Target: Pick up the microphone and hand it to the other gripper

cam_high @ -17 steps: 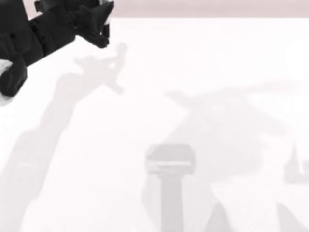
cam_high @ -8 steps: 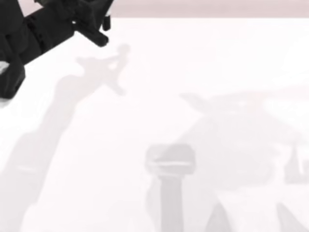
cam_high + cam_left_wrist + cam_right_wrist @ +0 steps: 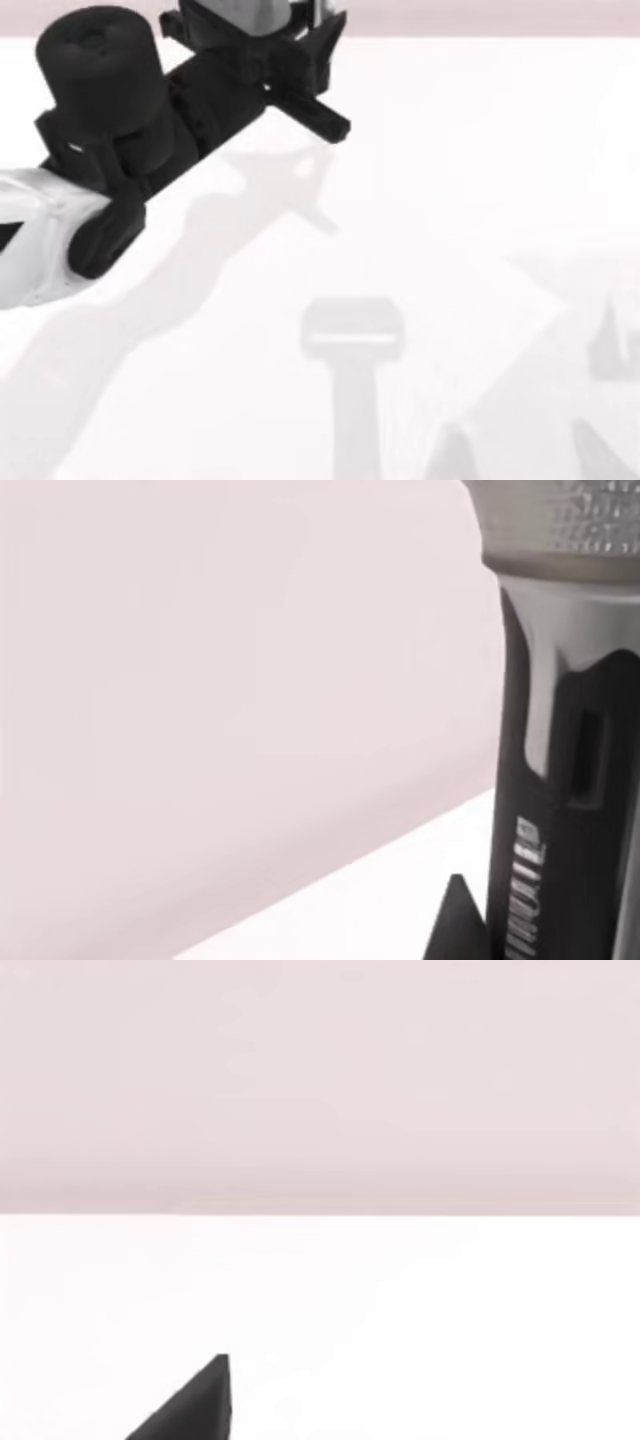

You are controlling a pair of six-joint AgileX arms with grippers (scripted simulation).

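The microphone [image 3: 560, 780] fills the left wrist view from close up: a black handle with white lettering and a grey mesh head above it. My left gripper [image 3: 255, 22] is shut on the handle, with one black fingertip [image 3: 455, 925] against it. In the top view this gripper sits at the far edge, left of centre, and a pale grey piece of the microphone [image 3: 248, 10] shows between its fingers. The other gripper, my right one [image 3: 320, 1432], is outside the top view. Its wrist view shows a single black fingertip [image 3: 200, 1408] over bare white table, open, holding nothing.
The left arm's big black cylinder joint [image 3: 100, 55] and white segment [image 3: 30, 240] lie across the far left of the table. Grey shadows of the arms fall on the white tabletop [image 3: 450, 150]. A pale pink wall runs behind the far edge.
My left arm has swung right along the far edge and risen toward the camera, bringing its cylinder joint and white segment into view. The right arm's shadow has slid toward the right.
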